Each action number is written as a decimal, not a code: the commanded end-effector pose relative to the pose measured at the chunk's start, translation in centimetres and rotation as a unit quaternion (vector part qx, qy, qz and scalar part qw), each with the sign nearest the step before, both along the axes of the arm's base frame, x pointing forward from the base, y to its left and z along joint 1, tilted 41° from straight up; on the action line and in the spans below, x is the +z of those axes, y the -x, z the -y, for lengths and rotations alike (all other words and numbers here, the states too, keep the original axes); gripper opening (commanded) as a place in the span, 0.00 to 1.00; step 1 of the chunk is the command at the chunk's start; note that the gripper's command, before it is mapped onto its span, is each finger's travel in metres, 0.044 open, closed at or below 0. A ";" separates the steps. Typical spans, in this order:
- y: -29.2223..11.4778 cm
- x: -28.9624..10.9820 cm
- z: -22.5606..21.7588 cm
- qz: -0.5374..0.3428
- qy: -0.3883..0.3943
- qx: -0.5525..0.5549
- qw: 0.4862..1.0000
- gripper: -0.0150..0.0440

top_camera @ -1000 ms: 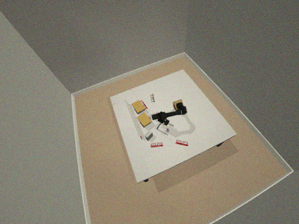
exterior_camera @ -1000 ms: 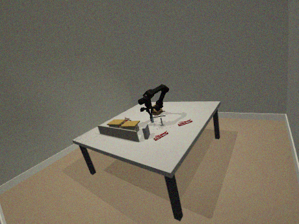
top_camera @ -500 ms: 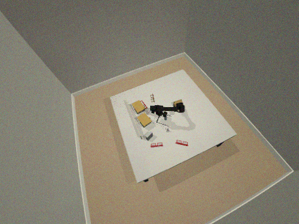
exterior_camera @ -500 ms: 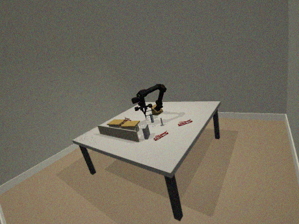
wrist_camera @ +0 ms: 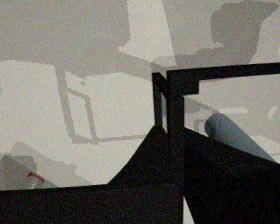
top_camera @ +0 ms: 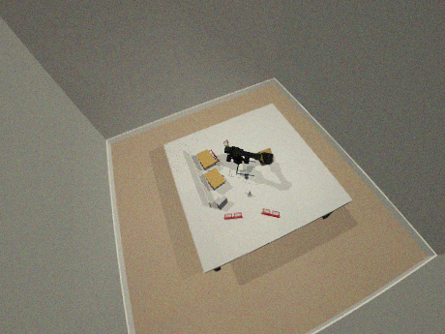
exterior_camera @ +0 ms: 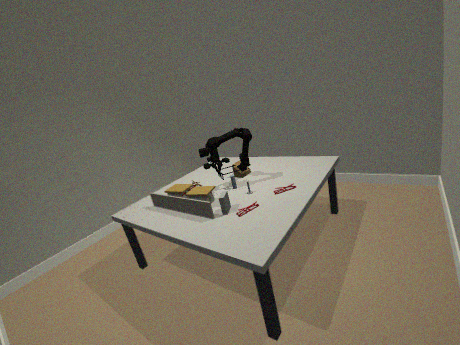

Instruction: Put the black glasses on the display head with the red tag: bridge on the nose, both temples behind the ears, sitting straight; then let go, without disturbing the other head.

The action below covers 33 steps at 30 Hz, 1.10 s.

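We count one black six-joint arm on one white square table with dark legs, its tan base block on the far side of the gripper.

One black parallel-jaw gripper: its fingers are pressed nearly together and pinch the thin black-framed glasses. In the wrist view the frame's upright bar and top bar stand directly ahead of the dark finger bodies, held off the table; its shadow falls on the white surface beyond and to the left.

Two flat ochre-topped panels lie side by side behind one long thin grey wall, to the gripper's side, near but apart. Whether these are the display heads we cannot tell at this size; a small red mark shows at the edge of the farther panel.

One small grey box sits at the end of that wall.

Two red flat frames lie on the table, well apart from the gripper, toward the near edge.

One small dark upright peg stands below and just beside the gripper, and one pale blue cylinder shows close to the right of the fingers in the wrist view.

The floor is matte tan, the walls plain grey.
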State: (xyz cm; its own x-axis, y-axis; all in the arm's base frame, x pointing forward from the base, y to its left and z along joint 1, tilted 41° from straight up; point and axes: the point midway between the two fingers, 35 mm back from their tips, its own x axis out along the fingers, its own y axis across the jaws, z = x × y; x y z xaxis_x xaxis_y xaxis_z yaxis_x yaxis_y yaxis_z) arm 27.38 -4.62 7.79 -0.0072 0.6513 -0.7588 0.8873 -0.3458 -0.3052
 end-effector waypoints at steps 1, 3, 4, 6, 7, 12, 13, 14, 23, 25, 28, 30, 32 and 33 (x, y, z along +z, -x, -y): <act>0.6 -0.6 0.4 0.007 -0.001 0.012 1.000 0.25; 0.6 -0.6 0.4 0.007 -0.001 0.012 1.000 0.25; 0.5 -0.7 0.4 0.007 -0.001 0.012 1.000 0.25; 0.5 -0.8 0.3 0.007 -0.001 0.012 1.000 0.25; 0.5 -0.8 0.2 0.007 -0.001 0.012 1.000 0.25; 0.4 -1.2 0.0 0.007 -0.001 0.012 1.000 0.25; 0.4 -1.3 -0.1 0.007 -0.001 0.012 1.000 0.25; 0.4 -1.3 -0.1 0.007 -0.001 0.012 1.000 0.25; 0.3 -2.0 -0.6 0.007 0.000 0.012 1.000 0.25; 0.3 -2.1 -0.7 0.007 0.000 0.012 1.000 0.25; 0.3 -2.3 -0.9 0.007 0.000 0.012 1.000 0.25; 0.3 -2.5 -1.0 0.007 0.000 0.012 1.000 0.25; 0.2 -2.6 -1.1 0.007 0.000 0.012 1.000 0.25; 0.2 -2.7 -1.2 0.007 0.000 0.012 1.000 0.25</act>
